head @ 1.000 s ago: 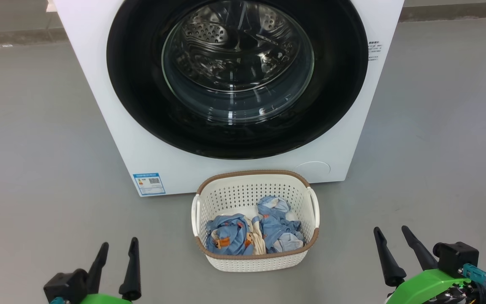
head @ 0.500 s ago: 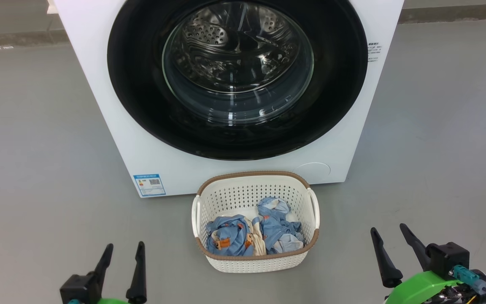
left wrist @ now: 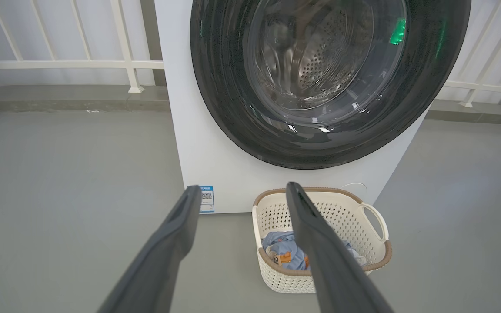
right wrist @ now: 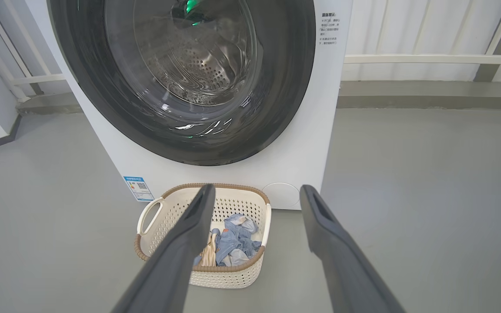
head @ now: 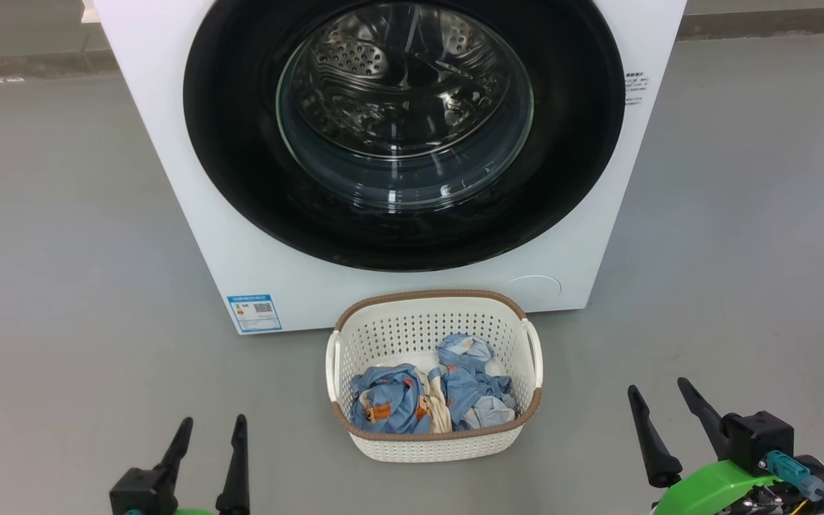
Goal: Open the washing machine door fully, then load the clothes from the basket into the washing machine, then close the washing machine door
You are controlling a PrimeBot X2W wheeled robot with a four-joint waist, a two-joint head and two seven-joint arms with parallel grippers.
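Nothing is done yet. The washing machine door (head: 405, 136), upper centre, looks shut, and the clothes (head: 430, 397) lie in the basket (head: 430, 295) at lower centre. The left hand (head: 213, 422), lower left, and the right hand (head: 657, 386), lower right, hang spread and empty.

A smooth grey floor (head: 61, 250) spreads to the left and right edges of the head view. The washing machine (head: 297, 286) stands on it in the upper middle of the frame, and its white base meets the floor a little below centre. The basket (head: 433, 447) sits on the floor in the lower middle, directly below the machine. Its far rim is close to the machine's front, but whether the two touch cannot be told. Along the top edge of the frame, a darker raised kerb (head: 777, 21) borders the floor.
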